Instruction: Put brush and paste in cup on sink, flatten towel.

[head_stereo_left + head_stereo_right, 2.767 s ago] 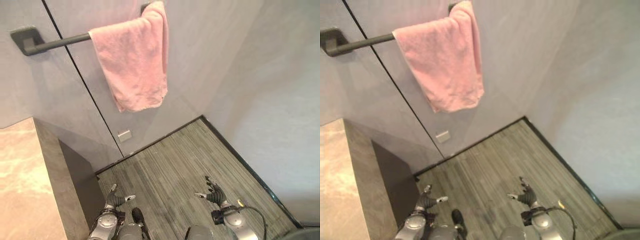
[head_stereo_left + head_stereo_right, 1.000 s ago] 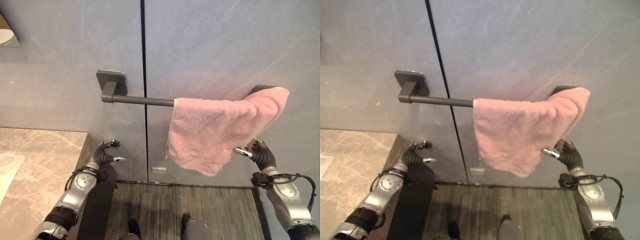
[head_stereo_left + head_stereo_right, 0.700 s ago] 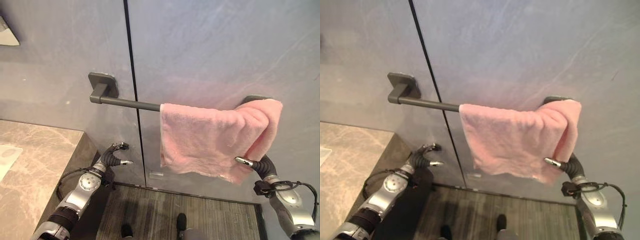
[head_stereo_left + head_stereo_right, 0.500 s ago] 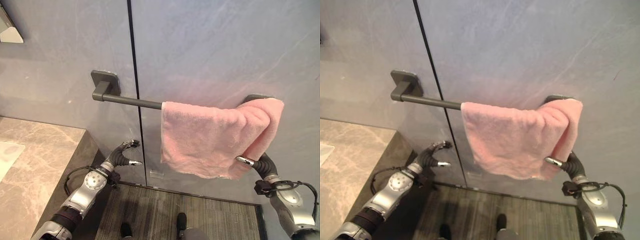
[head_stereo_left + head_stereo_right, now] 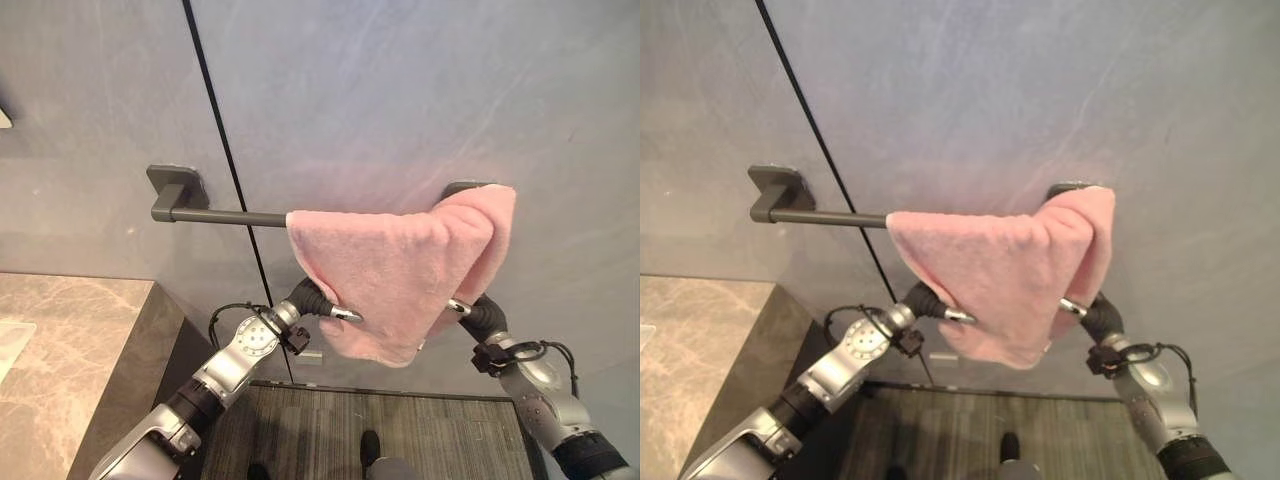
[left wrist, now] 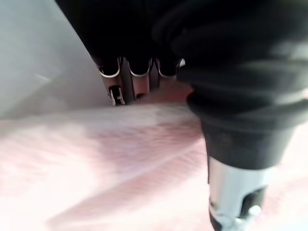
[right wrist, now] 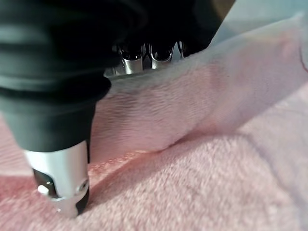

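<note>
Towel [image 5: 400, 270] apparently between thumbs and fingers

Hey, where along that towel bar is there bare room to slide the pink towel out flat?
The towel bar is bare from its left wall mount to the pink towel. The towel is bunched over the right mount, with the left hand and right hand at its lower edges. The marble counter lies lower left.

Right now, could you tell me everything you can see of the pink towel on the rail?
The towel is pink terry cloth, draped bunched over the right end of the dark wall rail, its right part folded over itself and its lower edge uneven. The left hand meets its lower left edge, the right hand its lower right.
</note>
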Tool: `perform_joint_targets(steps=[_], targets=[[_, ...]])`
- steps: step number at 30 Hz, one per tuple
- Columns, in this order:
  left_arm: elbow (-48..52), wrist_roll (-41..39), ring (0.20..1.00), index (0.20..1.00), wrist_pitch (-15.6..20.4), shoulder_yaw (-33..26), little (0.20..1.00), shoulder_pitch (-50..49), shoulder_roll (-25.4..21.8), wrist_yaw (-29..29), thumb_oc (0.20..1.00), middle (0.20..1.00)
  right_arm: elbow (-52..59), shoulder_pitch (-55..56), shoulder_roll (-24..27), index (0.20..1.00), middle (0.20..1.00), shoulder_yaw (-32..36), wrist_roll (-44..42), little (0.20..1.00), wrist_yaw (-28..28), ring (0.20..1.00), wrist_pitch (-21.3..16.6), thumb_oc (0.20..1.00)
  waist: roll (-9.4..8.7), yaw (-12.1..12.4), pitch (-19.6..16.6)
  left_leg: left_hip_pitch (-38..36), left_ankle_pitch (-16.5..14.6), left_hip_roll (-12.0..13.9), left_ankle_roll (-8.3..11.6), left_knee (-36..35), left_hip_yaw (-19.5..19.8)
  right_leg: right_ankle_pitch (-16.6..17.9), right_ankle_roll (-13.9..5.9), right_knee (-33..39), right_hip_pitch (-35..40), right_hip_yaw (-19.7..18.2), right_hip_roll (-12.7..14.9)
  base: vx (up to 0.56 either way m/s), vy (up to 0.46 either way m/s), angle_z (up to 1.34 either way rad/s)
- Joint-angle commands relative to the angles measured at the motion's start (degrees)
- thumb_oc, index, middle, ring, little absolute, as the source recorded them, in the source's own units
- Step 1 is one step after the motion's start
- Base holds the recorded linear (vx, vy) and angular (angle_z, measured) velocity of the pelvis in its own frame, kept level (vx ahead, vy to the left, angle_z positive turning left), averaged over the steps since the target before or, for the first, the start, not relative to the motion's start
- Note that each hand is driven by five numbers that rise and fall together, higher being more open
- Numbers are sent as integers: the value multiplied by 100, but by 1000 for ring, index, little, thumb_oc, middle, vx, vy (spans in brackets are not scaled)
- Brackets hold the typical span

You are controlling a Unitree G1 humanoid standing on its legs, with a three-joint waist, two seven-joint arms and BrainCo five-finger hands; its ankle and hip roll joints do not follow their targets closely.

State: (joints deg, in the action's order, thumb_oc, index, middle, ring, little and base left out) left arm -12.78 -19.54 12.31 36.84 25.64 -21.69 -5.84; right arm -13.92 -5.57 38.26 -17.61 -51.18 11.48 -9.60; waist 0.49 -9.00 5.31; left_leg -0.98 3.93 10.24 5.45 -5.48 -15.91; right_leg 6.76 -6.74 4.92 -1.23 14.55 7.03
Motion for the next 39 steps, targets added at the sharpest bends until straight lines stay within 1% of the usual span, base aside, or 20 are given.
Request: perform_joint_targets(steps=[1,2,3,4,6,11,15,18,23,27,30,31,33,35,36,37,38,39], targets=[[-148,-292,1000,1000,403,-43,1000,1265,325,361,1000,1000,215,-2076,-335,1000,1000,210,-274,1000,-122,1000,-344,1000,-179,318,-76,-547,396,11,426,143,-253,-593,-110,-368,583,293,-152,-1,17,-4],[-189,-257,1000,1000,378,-49,1000,1287,376,429,1000,1000,211,-2107,-401,900,900,187,-247,900,-184,900,-358,900,-179,314,-83,-557,392,11,424,130,-255,-586,-112,-356,589,293,-152,-1,9,-5],[-191,-255,200,200,378,-49,200,1288,377,431,200,200,212,-2108,-401,523,523,186,-245,523,-187,523,-358,523,-179,313,-82,-558,392,11,424,130,-255,-585,-112,-354,590,293,-152,-18,20,-4],[-175,-392,200,200,384,-56,200,1300,394,386,200,200,254,-2163,-558,200,200,207,-272,200,-320,200,-414,200,-170,299,-90,-570,374,5,421,110,-261,-572,-116,-340,603,293,-146,0,0,0],[-141,-476,200,200,357,-169,200,1208,367,456,200,200,419,-2098,-681,200,200,221,-202,200,-402,200,-459,200,-172,297,-107,-592,363,-2,414,109,-276,-557,-119,-339,614,290,-142,-25,37,0],[314,-491,200,200,341,-481,200,892,134,482,200,200,1392,-1631,-680,200,200,491,212,200,-452,200,-513,200,-218,288,-185,-642,269,-28,357,91,-281,-544,-126,-356,631,262,-128,-19,37,2],[927,-553,200,200,342,-807,200,568,-141,387,200,200,2388,-1059,-558,200,200,786,515,200,-289,200,-474,200,-266,276,-260,-667,199,-59,326,62,-295,-492,-161,-317,625,236,-96,-24,42,1],[1373,-695,200,200,376,-1081,200,308,-274,352,200,200,2788,-900,-502,200,200,767,530,200,-156,200,-449,200,-303,308,-313,-676,131,-84,297,48,-328,-433,-195,-256,614,205,-62,-27,36,-6],[1904,-789,200,200,415,-1462,200,-87,-433,392,200,200,2950,-1112,-469,200,200,333,454,200,-10,200,-296,200,-353,424,-345,-689,31,-131,237,48,-313,-389,-222,-251,610,172,-3,-24,36,-1],[2107,-737,200,200,456,-1783,200,-450,-647,414,200,200,2746,-1438,-640,200,200,-61,681,200,-88,200,-186,200,-385,569,-342,-693,-17,-169,191,48,-263,-383,-229,-237,651,180,40,-8,38,3],[1895,-668,200,200,429,-1927,200,-639,-690,483,200,200,2551,-1502,-935,200,200,-242,903,200,-196,200,-139,200,-387,656,-332,-685,-35,-203,172,58,-236,-383,-233,-224,680,202,63,3,35,5],[1894,-667,200,200,429,-1927,200,-640,-693,483,200,200,2550,-1503,-939,200,200,-244,906,200,-198,200,-139,200,-389,654,-331,-685,-36,-203,171,58,-235,-384,-233,-224,681,202,64,-1,23,7],[1719,-558,200,200,394,-1959,200,-701,-792,479,200,200,2453,-1443,-1147,200,200,-296,964,200,-260,200,-120,200,-385,677,-308,-682,-47,-221,159,69,-230,-383,-236,-230,683,204,80,-2,37,10],[1393,-383,200,200,318,-1949,200,-718,-903,489,200,200,2412,-1326,-1249,200,200,-304,1266,200,-337,200,-97,200,-363,673,-302,-695,-58,-235,151,63,-220,-389,-234,-235,691,200,90,13,44,9],[1255,-307,325,325,297,-1934,325,-703,-977,457,325,325,2408,-1256,-1287,200,200,-285,1466,200,-383,200,-107,200,-349,663,-302,-704,-64,-238,147,62,-223,-394,-237,-241,693,193,93,19,47,4],[1070,-151,498,498,285,-1912,498,-690,-1009,479,498,498,2363,-1119,-1367,200,200,-281,1568,200,-419,200,-110,200,-331,650,-298,-715,-71,-243,142,59,-230,-401,-242,-257,689,188,95,21,46,3],[926,-76,642,642,255,-1899,642,-685,-1007,520,642,642,2340,-1031,-1408,200,200,-270,1664,200,-417,200,-117,200,-321,641,-293,-724,-70,-244,137,58,-233,-409,-243,-277,685,184,95,15,42,1],[762,2,827,827,238,-1871,827,-668,-1012,525,827,827,2332,-918,-1442,200,200,-234,1871,200,-473,200,-135,200,-306,620,-285,-726,-69,-243,133,58,-236,-421,-245,-303,677,179,94,11,38,1]])
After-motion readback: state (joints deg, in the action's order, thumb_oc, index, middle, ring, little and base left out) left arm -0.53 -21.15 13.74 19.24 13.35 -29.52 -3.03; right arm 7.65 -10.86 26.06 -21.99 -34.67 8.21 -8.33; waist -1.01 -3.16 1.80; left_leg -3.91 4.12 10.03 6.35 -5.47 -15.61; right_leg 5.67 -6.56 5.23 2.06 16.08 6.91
